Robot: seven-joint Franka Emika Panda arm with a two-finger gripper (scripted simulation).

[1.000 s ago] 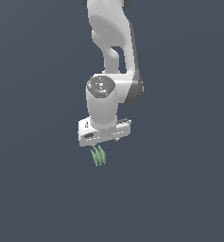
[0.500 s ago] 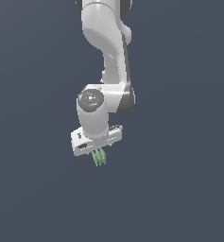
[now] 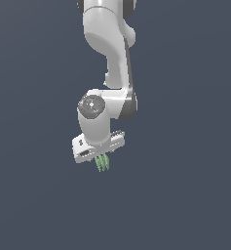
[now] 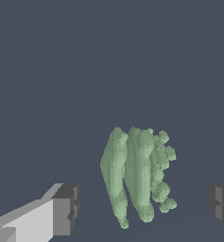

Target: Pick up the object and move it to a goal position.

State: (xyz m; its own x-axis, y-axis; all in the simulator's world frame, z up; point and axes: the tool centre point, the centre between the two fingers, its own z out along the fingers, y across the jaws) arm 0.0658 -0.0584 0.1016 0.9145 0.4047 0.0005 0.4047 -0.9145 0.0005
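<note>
**Object under the gripper, fingers not touching it**

Your object (image 4: 137,175), the small pale green cluster of thin ridged blades, sits directly below the gripper (image 3: 100,155). In the wrist view it lies in the gap between the two dark finger pads (image 4: 66,209), clear of both, with plain background on either side of it. So you have the fingers spread and nothing clamped. Judging from that, the hand is lined up over the blades so the pads can close across their narrow width.

No table edge or corner shows in either view; the background is one flat dark blue-grey, so you cannot place the object against the table, nor tell whether it rests on a surface or hangs in the air.

The exterior view gives you the whole arm (image 3: 109,53) reaching down, wrist bent, the green blades poking out just beneath the white hand. It hides the fingers, though. Only the wrist view shows you the open gap and the blades' ridged, roughly parallel run. No goal marker appears in either.
</note>
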